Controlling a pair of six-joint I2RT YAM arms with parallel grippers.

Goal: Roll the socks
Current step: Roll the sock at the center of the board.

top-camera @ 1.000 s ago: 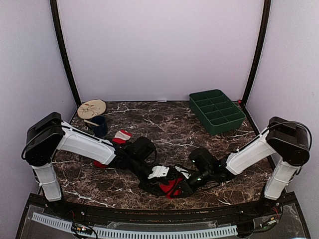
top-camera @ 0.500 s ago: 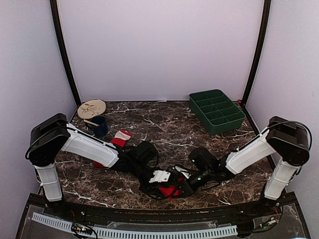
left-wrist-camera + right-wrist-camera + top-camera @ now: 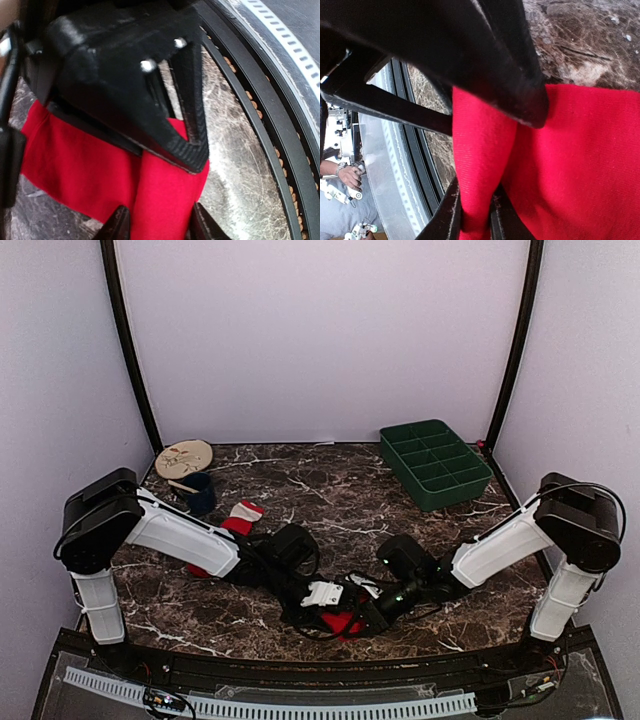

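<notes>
Holding point: the left tool (image 3: 159, 227) and the right tool (image 3: 474, 220) meet low over the plain red sock (image 3: 345, 623), at the front edge of the counter (image 3: 330, 490), between the two arm bases.
Sock surface: bright red cloth with a fine, even weave. Most of it lies flat on the dark marble, and one part is drawn up into a raised fold.
Right side: the right tool is narrow, its two fingers pinching the raised fold, with cloth filling the gap between them.
Left side: the left tool stands at a middling width, its fingertips pressed against either side of a thicker ridge of the same red cloth, close to the right tool.
Second sock: the cuffed sock (image 3: 243, 513) is red with a white-and-pink cuff. It lies flat at the left of the counter, its red length running under the left arm, well apart from both tools.
Surroundings: a blue cup (image 3: 199, 493) and a wooden disc (image 3: 184, 457) sit at the back left, a green tray (image 3: 436, 464) at the back right.
</notes>
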